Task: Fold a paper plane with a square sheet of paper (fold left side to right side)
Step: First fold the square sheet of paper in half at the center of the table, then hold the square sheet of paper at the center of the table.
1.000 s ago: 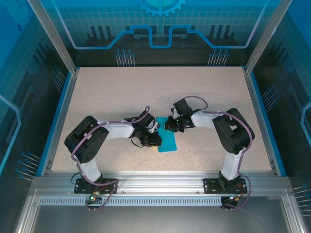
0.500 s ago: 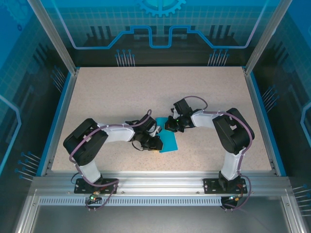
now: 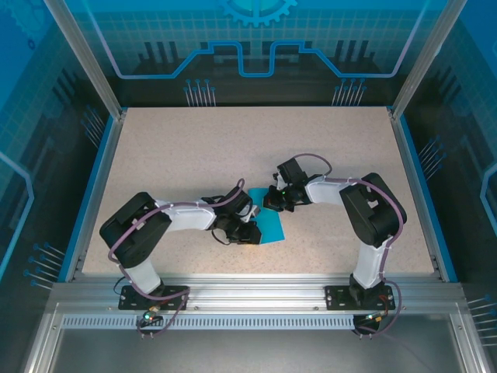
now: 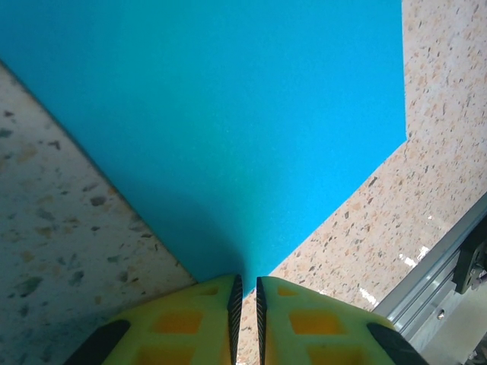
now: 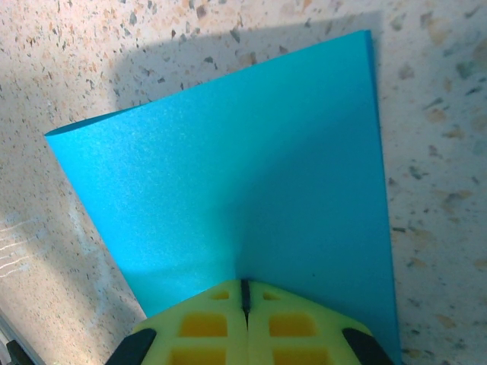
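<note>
Left end effector at square sheet of paper corner; right end effector closed, tips on sheet.

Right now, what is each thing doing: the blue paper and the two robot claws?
blue paper: lying on the table, pressed down by the right gripper, not held by the left.
left gripper: part open, at the paper's corner.
right gripper: shut, tips on the paper.

Matt teal paper sheet; speckled stone-look table
</note>
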